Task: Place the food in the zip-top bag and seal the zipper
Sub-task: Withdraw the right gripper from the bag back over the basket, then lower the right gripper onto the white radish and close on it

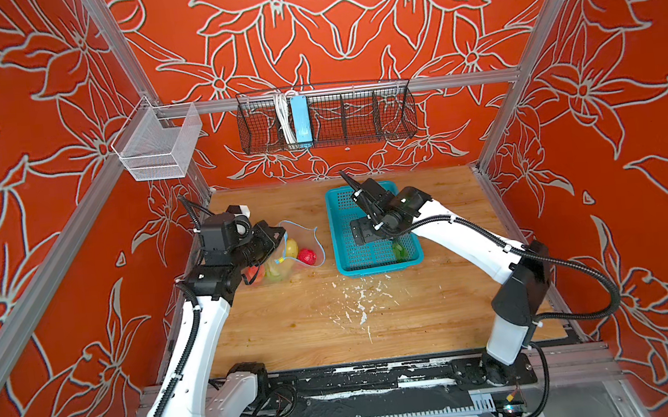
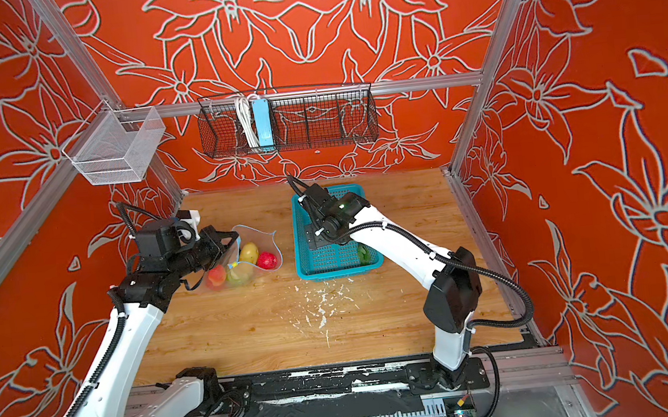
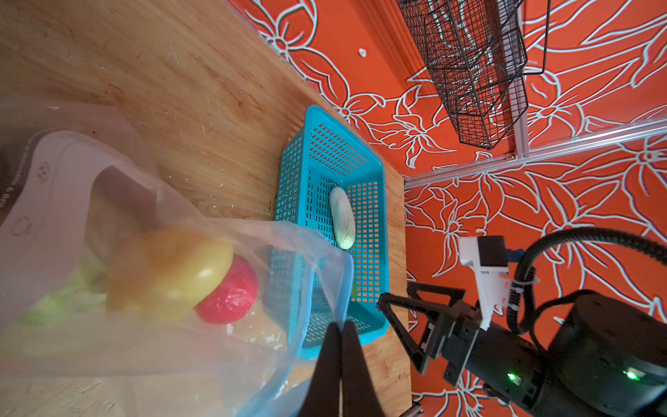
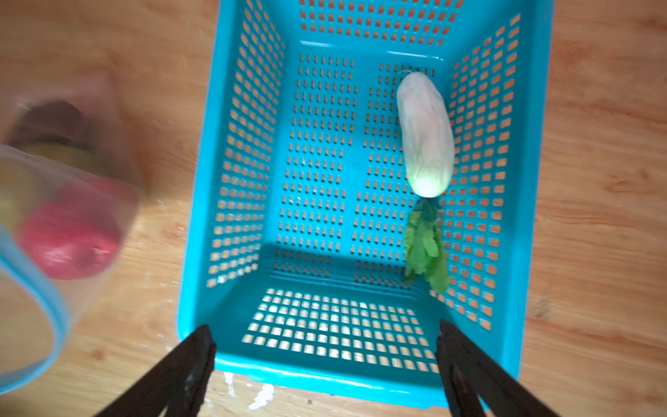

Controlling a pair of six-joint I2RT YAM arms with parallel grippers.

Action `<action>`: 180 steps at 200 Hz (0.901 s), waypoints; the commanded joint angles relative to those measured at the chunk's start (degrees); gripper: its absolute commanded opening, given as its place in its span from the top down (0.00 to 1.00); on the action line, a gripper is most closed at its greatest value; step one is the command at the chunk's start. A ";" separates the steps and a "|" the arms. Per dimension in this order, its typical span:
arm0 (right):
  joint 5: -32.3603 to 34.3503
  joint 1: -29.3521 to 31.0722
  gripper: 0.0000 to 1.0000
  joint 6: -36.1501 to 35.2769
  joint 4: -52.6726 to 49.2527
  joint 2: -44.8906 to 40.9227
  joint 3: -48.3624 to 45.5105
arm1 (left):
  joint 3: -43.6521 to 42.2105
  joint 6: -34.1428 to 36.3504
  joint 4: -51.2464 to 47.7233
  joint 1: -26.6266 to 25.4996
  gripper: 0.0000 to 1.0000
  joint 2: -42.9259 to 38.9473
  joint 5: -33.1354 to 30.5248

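White-shelled arms (image 1: pixel 198 339) carry black joints (image 1: pixel 521 287), ribbed black cables (image 3: pixel 584 234) and a black right tool (image 4: pixel 325 332).

**Setting: enclosed robot test cell, lab type**

The work area is a boxed-in cell, not a lived-in room. An aluminium extrusion frame (image 1: pixel 354 90) carries red floral-printed wall panels (image 1: pixel 347 16) on three sides. The cell's base is a wooden surface (image 1: pixel 293 326), scuffed, with white flecks (image 1: pixel 360 301) near the middle.

Two white-and-black robot arms, the left arm (image 1: pixel 206 334) and the right arm (image 1: pixel 451 227), are mounted on a black base rail (image 1: pixel 341 388) at the front edge. Corrugated cable conduit (image 1: pixel 576 316) runs along both.

A black wire basket (image 1: pixel 357 119) hung on the rear rail holds a light-blue power strip (image 1: pixel 301 123) and a coiled white cable (image 1: pixel 282 118). A white mesh basket (image 1: pixel 159 147) hangs at the rear left corner post.
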 commanded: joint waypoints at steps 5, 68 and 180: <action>3.27 -0.78 0.02 0.83 -4.85 1.58 2.85 | -0.62 -0.65 1.08 -0.32 1.00 -2.62 0.43; 6.74 -2.53 0.02 -2.22 -11.77 9.81 11.75 | -2.25 -0.82 1.69 -0.41 1.00 -4.09 -0.08; 7.72 -6.70 0.12 -8.05 -14.69 27.22 30.88 | -1.90 1.10 -0.18 -0.41 1.00 -4.33 -0.83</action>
